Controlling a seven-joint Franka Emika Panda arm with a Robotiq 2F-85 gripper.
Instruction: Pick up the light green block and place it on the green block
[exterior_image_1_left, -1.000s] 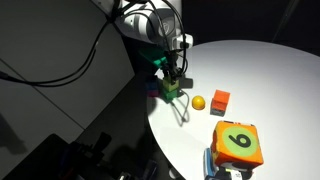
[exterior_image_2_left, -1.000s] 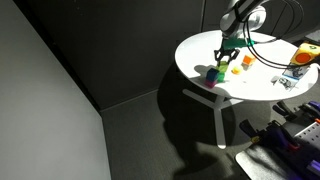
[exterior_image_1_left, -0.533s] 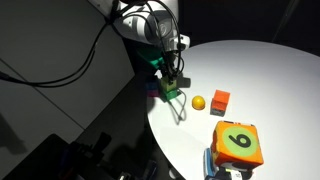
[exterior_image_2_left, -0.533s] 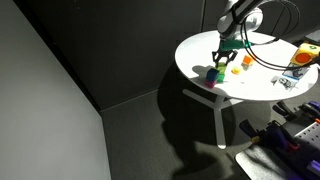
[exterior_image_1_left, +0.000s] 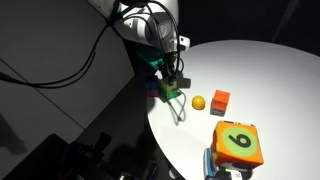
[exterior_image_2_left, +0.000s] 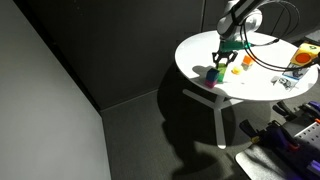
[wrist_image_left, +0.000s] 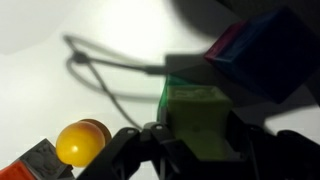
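Light green block (wrist_image_left: 200, 118) gripped over the green block (wrist_image_left: 164, 97)
Pincer (wrist_image_left: 197, 140) pinches its flat sides (light, stiff, likely slick); best held centred.

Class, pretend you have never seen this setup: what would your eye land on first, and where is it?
The big orange cube with its numbered green face stands out near the edge of the round white table. At another edge the gripper grips the light green block, which sits over the green block. In the wrist view a yellow ball lies lower left and a blue block upper right.
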